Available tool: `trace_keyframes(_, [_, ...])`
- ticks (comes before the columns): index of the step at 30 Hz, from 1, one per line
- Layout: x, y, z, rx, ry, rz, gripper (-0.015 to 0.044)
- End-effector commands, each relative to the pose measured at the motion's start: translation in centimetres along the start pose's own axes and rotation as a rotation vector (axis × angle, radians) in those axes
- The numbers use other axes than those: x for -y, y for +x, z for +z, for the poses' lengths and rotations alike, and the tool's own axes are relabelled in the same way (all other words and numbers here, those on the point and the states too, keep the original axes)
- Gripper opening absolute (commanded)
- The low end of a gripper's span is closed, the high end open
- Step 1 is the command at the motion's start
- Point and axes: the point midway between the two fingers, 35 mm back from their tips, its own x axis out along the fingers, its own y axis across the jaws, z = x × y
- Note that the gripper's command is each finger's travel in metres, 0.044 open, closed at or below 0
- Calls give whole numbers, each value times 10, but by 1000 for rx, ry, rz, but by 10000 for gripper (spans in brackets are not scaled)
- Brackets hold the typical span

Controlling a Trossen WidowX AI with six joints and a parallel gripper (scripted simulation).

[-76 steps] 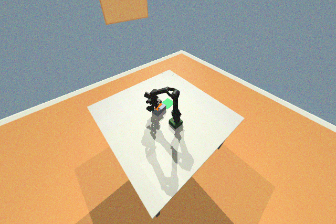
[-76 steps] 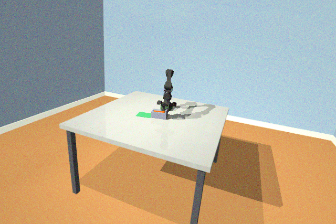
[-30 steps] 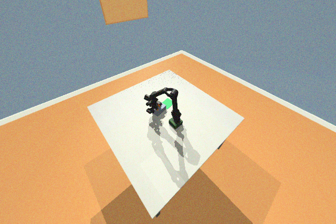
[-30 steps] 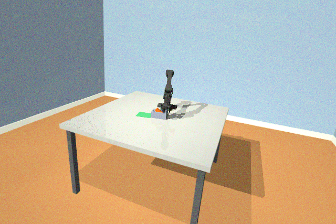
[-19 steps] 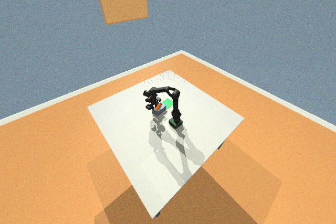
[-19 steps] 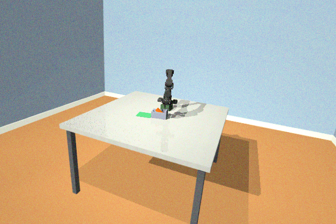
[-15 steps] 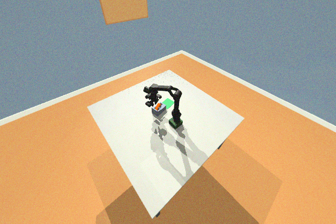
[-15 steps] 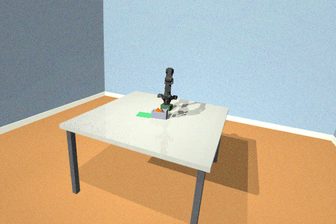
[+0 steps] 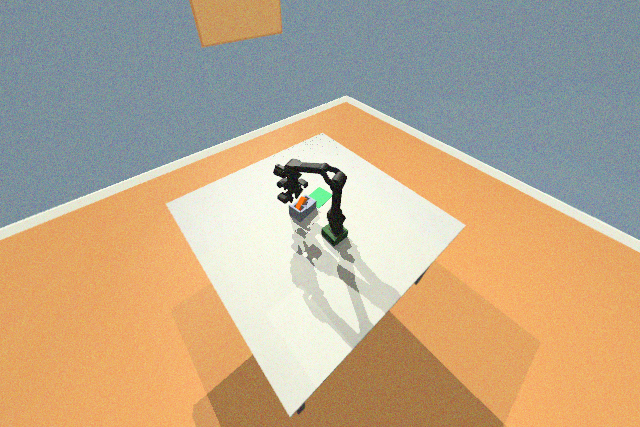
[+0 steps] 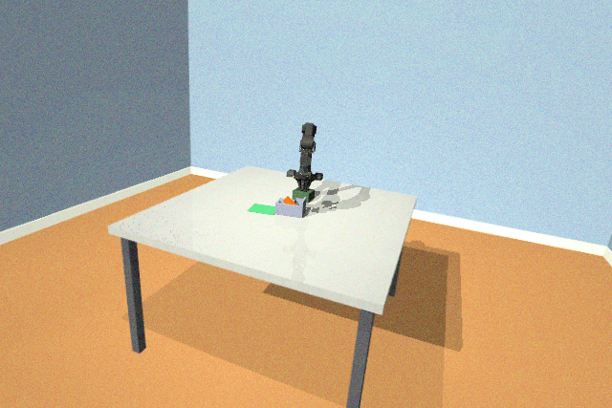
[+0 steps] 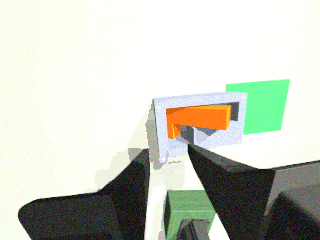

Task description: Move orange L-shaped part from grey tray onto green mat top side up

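The gripper (image 11: 167,165) is hovering above the grey tray (image 11: 161,125) mid-bench, jaws partly open, gripping nothing; the orange part (image 11: 200,118) is sitting tipped in its pocket; the green mat (image 11: 262,105) is lying just beside.

Gripper fingers: their bases are cut off by the wrist view's lower edge, so only the dark tips show.
Arm base (image 11: 192,210): a green block, partly covered by the fingers and cropped at the bottom.
Grey tray (image 11: 161,131): its near wall is partly hidden behind the right finger.
Orange part (image 10: 288,200): too small in the exterior view to read its L shape (only a sliver above the rim).
Green mat (image 9: 321,197): partly hidden by the arm in the top view.
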Motion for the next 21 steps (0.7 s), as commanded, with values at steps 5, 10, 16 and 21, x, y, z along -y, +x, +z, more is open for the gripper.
trace_keyframes(5, [0, 0, 1, 3, 0, 0, 180])
trace_keyframes(10, [0, 0, 1, 3, 0, 0, 180])
trace_keyframes(16, [13, 0, 4, 1, 280, -3, 280])
trace_keyframes(21, [40, -1, 8, -3, 831, -11, 280])
